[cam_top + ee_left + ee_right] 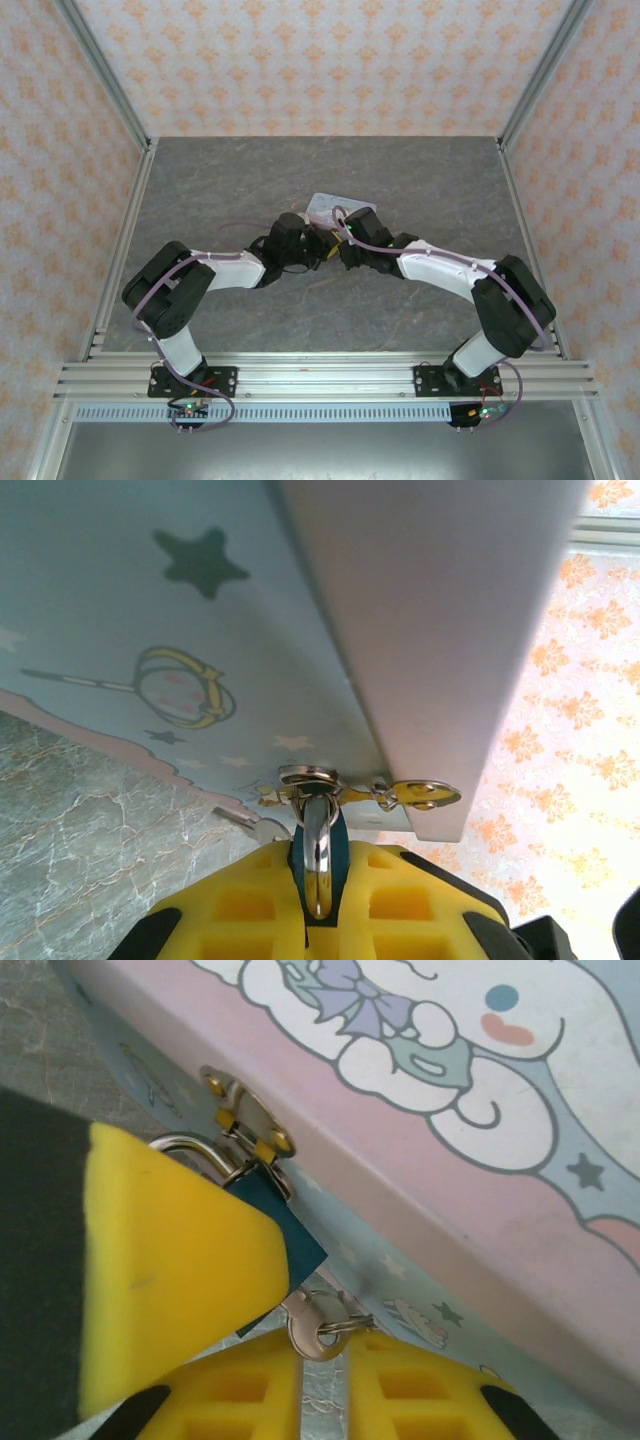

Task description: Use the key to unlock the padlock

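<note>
The padlock point(338, 842) hung on the hasp point(310, 776) of the tin box point(150, 630), near the middle of the table point(250, 180). The left gripper point(318, 872) held its blue body between closed fingers. The right gripper point(322, 1350), with narrow fingers, was closing on the head of the key point(312, 1326), just under the padlock.

1 padlock point(292, 1238), 1 key point(312, 1328), 1 tin box point(450, 1200), 2 arms: L arm point(215, 270), R arm point(440, 268).

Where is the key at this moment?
In the right wrist view, bottom centre, the key sits just below the padlock, at the tips of the right gripper, beside the tin box.
</note>
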Available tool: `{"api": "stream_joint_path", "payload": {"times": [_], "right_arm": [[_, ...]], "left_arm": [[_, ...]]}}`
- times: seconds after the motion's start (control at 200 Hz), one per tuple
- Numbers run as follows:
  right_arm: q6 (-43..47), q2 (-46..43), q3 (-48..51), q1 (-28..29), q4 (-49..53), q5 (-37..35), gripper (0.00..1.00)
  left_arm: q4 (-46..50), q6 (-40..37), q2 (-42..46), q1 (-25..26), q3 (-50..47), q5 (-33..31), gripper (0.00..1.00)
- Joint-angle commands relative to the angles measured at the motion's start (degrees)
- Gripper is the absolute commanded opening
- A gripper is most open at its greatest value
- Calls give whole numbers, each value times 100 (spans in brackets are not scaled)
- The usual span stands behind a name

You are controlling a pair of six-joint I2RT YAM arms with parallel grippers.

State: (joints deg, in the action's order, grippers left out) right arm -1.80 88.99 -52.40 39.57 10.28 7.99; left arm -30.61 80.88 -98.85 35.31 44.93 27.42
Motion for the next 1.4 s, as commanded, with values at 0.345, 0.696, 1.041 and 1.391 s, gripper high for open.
{"api": "stream_joint_path", "payload": {"times": [0.345, 0.696, 1.041, 1.391], "right_arm": [[-292, -139, -102, -292, -356, 767, 7], [-241, -768, 339, -410, -200, 619, 29], [149, -597, 123, -411, 187, 968, 31], [414, -189, -171, -248, 309, 627, 31]], "left_arm": [[-173, -117, 104, -2, 86, 98, 0], [-157, -108, 94, -1, 133, 117, 0], [-147, -108, 111, 2, 154, 123, 0], [-129, -116, 92, 2, 198, 142, 0]]}}
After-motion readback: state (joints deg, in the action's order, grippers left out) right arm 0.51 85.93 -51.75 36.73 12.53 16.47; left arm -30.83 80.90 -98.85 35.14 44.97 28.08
